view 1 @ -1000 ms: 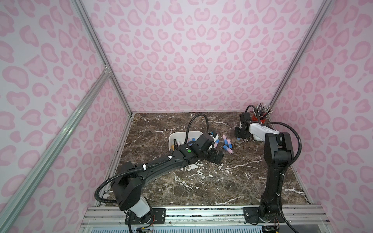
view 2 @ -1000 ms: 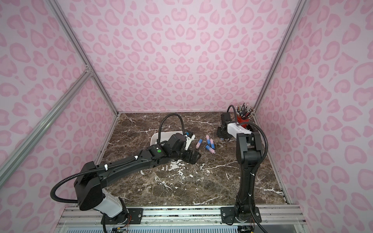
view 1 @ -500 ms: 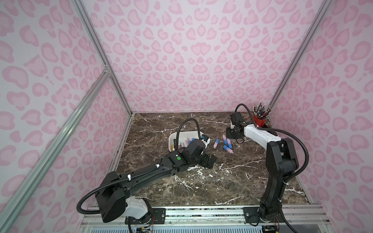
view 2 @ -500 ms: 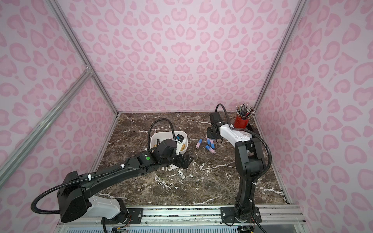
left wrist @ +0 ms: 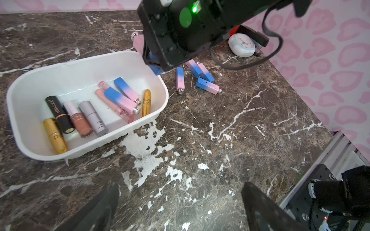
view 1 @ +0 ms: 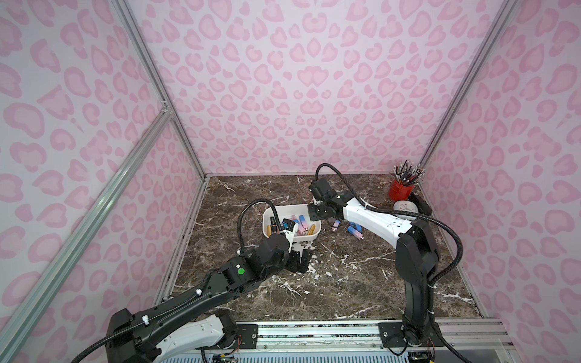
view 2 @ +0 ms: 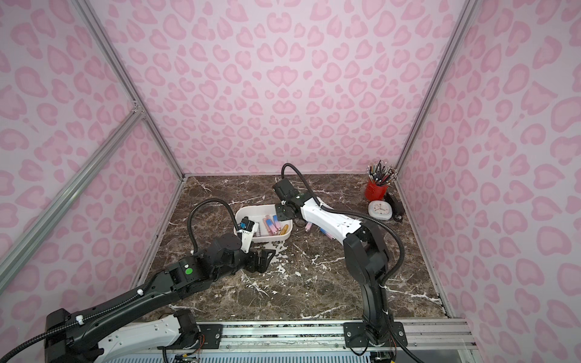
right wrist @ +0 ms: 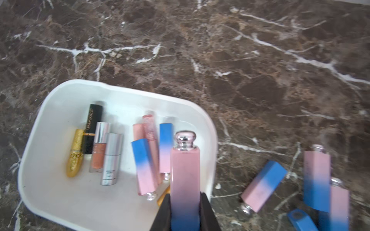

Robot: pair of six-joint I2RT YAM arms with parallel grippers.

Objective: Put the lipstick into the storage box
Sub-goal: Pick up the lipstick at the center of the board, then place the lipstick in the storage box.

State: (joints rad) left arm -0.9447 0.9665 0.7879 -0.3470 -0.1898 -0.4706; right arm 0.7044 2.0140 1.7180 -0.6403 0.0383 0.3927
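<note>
The left tool (left wrist: 180,186), jaws wide apart, hovers over the table (left wrist: 230,144) just in front of the storage box (left wrist: 86,60), which sits left of the table's centre. The right tool (right wrist: 185,197) is clamped on a pink-and-blue lipstick (right wrist: 185,166) above the box's right end. The loose lipsticks (left wrist: 200,74) lie on the table beside it.

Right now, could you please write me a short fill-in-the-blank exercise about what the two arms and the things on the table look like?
1. The right gripper is shut on a pink-and-blue lipstick at the rim of the storage box, whose colour is ___.
2. The left gripper hangs over the table, holding nothing, with its jaws ___.
3. The pencils stand in a cup whose colour is ___.

Missing words: white; open; red.
</note>
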